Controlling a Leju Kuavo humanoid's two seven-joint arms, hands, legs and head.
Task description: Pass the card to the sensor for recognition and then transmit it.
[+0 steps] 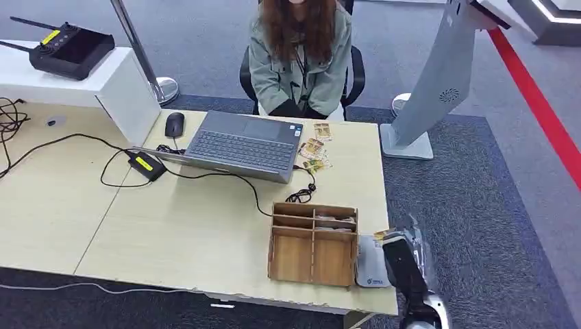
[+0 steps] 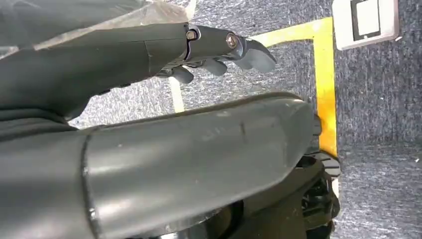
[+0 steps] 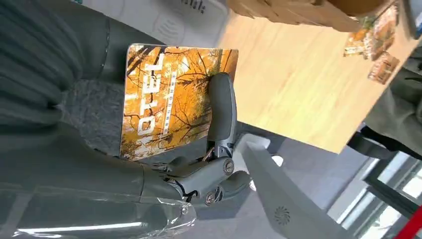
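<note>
My right hand (image 3: 214, 149) holds an orange autumn-tree card (image 3: 166, 102) printed "HOTEL", one finger laid across its face. From the head view that hand (image 1: 404, 259) hovers at the table's front right corner, the card's edge (image 1: 382, 235) just above the flat white sensor (image 1: 371, 266). The sensor (image 3: 164, 17) lies close beside the card in the right wrist view. My left hand (image 2: 214, 47) hangs over the carpeted floor, its fingers stretched out with nothing in them.
A wooden compartment box (image 1: 314, 243) stands left of the sensor. Several more cards (image 1: 315, 147) lie by the laptop (image 1: 243, 144). A person (image 1: 301, 55) sits across the table. A grey kiosk stand (image 1: 438, 82) rises at the right.
</note>
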